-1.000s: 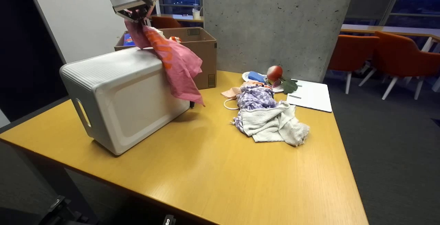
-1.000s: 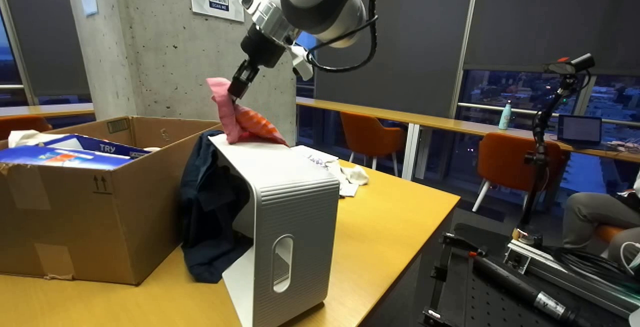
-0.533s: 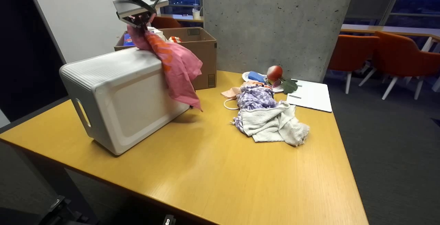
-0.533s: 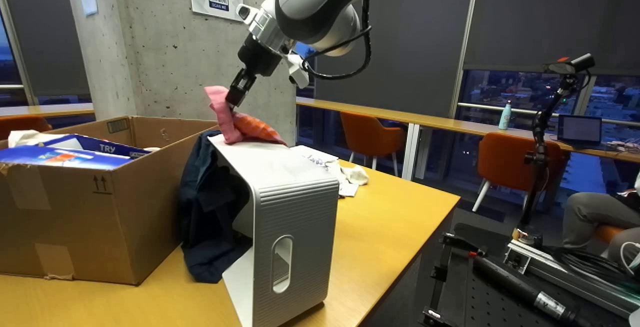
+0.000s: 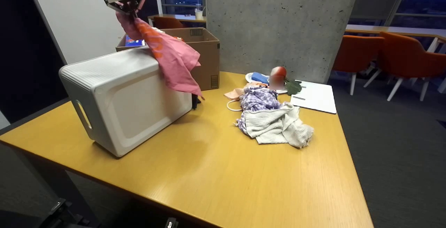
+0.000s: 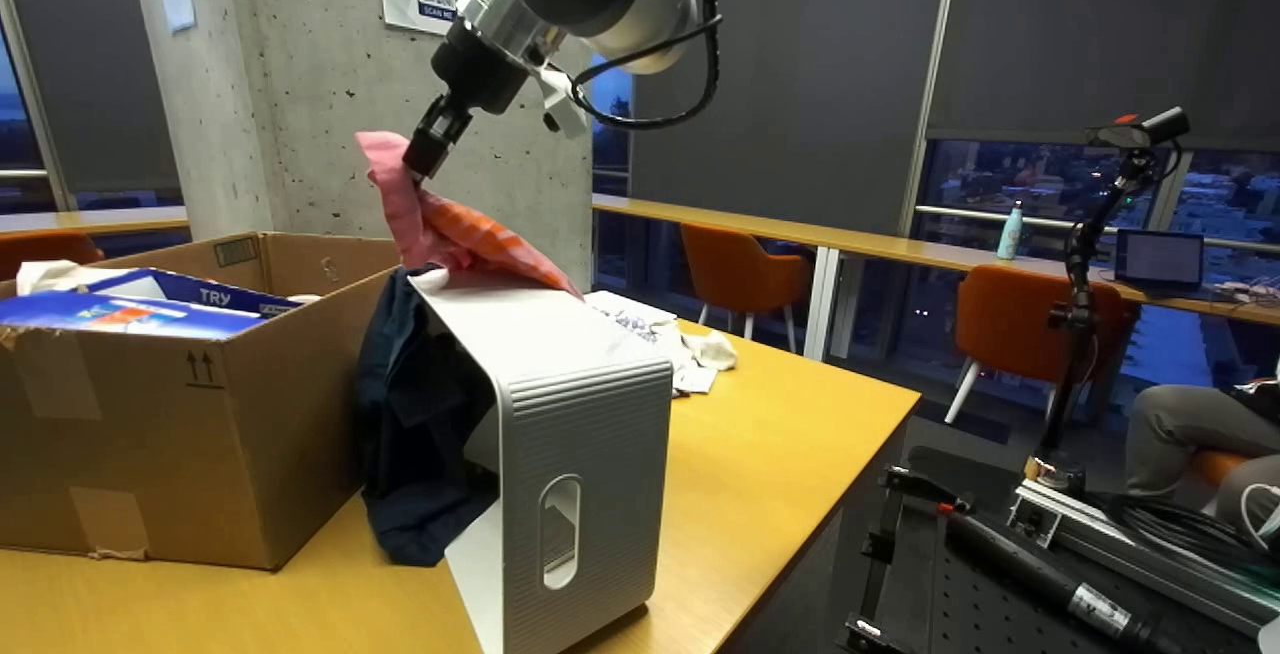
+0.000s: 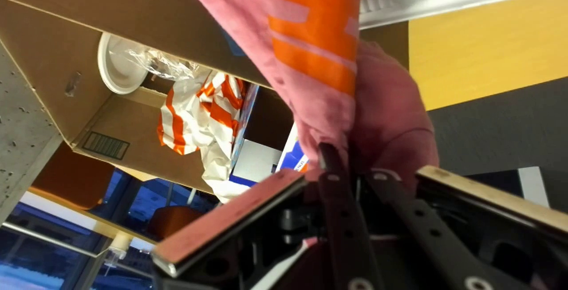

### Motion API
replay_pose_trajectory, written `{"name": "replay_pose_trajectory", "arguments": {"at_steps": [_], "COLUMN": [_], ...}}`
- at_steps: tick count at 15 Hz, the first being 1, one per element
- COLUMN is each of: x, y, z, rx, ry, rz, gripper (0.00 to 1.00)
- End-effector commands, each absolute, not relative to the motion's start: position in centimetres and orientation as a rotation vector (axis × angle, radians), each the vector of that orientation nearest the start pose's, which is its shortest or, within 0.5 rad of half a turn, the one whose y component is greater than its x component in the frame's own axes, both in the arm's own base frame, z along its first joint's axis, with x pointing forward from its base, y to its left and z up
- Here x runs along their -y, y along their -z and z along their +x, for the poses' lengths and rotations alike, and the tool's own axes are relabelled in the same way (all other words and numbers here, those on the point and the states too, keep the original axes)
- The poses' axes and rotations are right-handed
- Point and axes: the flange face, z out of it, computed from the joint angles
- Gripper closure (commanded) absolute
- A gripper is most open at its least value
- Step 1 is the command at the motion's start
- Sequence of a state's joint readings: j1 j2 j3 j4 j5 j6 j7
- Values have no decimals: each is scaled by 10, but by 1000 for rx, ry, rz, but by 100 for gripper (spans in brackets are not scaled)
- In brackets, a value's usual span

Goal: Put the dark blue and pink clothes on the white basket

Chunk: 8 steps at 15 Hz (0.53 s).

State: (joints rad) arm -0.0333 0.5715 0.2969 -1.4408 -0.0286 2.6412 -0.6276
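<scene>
The white basket (image 5: 150, 99) stands on its side on the table; in an exterior view its open side (image 6: 590, 454) faces the cardboard box. The dark blue cloth (image 6: 420, 424) hangs out of that opening down to the table. My gripper (image 5: 132, 14) is above the basket's far top edge, shut on one end of the pink cloth with orange print (image 5: 176, 59). The cloth drapes over the basket's top and down its closed face. In the wrist view the gripper (image 7: 341, 157) pinches the bunched pink cloth (image 7: 310, 59); the fingertips are partly hidden in it.
An open cardboard box (image 6: 140, 434) with packages stands close beside the basket's opening. Purple checked cloth (image 5: 259, 99), a cream cloth (image 5: 278, 125), a plate with a blue item (image 5: 259, 77) and a white board (image 5: 315, 95) lie toward the table's far end.
My gripper dipped slightly, then rose and moved left in both exterior views, pulling the pink cloth along; its hanging end rose. The basket has shifted very slightly left. The dark blue cloth stays nearly in place.
</scene>
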Motion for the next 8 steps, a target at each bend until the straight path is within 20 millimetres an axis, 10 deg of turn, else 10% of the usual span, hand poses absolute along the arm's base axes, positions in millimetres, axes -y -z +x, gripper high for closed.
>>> {"name": "replay_pose_trajectory", "arguments": {"at_steps": [1,4,5,8], "x": [-169,-180,-182,-185], "y": [-441,-428,-426,-422], "z": [757,764,766,770], "rx": [1236,1249,1249,1253], "ry": [1000,959,943,897], "rz": [-2702,-2697,-2706,-2720], "gripper": [99,95,69,53]}}
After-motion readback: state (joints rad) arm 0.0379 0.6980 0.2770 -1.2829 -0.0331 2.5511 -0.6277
